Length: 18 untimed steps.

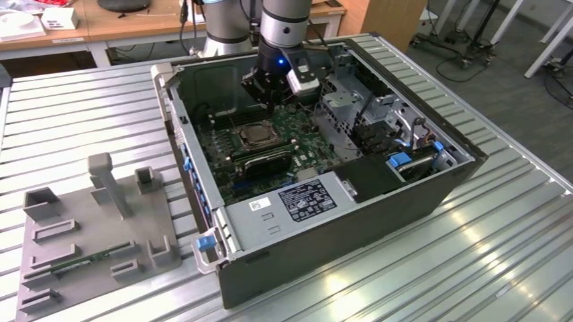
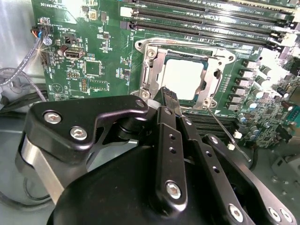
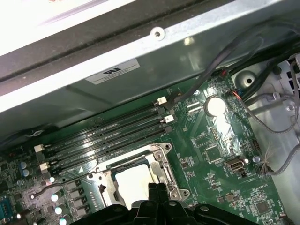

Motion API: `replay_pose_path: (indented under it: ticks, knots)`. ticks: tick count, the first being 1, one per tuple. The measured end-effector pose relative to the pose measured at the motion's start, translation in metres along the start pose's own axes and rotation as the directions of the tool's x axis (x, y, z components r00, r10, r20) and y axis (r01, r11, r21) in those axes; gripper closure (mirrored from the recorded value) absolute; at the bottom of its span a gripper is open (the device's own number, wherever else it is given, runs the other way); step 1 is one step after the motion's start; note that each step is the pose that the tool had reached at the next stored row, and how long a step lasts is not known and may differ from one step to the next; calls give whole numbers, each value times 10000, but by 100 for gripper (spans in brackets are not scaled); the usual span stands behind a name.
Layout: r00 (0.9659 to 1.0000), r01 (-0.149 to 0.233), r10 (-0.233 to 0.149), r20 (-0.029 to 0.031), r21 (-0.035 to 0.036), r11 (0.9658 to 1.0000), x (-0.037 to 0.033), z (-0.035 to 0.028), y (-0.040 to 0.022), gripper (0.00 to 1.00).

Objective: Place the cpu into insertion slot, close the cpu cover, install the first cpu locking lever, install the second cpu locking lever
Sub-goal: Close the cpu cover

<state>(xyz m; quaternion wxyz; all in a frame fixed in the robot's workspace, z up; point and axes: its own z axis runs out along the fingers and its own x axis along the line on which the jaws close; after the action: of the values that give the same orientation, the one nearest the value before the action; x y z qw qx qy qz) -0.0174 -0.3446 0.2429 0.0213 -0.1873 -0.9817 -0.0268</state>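
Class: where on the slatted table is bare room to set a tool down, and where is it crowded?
Bare: table at the exterior view's right of the computer case, and between grey fixture and wooden desks. Crowded: inside the case, where the gripper hangs near the cpu.

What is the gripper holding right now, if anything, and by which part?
Nothing is held. The gripper is shut and empty, its tips at the edge of the cpu cover, which lies over the cpu.

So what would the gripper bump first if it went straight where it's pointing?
Probably the cpu cover, at its rim beside the cpu; the gripper points there, though depth is hard to judge.
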Motion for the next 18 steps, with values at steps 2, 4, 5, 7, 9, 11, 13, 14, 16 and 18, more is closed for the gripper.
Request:
replay_pose_path:
  ticks: [2, 4, 5, 7, 9, 11, 13, 14, 16, 18]
  knots:
    - [10000, 91, -91, -4, 5, 10000, 0, 0, 0, 89]
    - [9999, 123, -123, -6, 6, 9999, 0, 0, 0, 89]
    - [9999, 123, -123, -6, 6, 9999, 0, 0, 0, 89]
    - [9999, 128, -128, -6, 7, 9999, 0, 0, 0, 89]
    - [9999, 128, -128, -6, 6, 9999, 0, 0, 0, 89]
    - [9999, 128, -128, -6, 6, 9999, 0, 0, 0, 89]
    - [9999, 129, -129, -6, 6, 9999, 0, 0, 0, 89]
    - [9999, 129, -129, -6, 7, 9999, 0, 0, 0, 89]
    - [9999, 129, -129, -6, 7, 9999, 0, 0, 0, 89]
    - [9999, 156, -156, -7, 8, 9999, 0, 0, 0, 89]
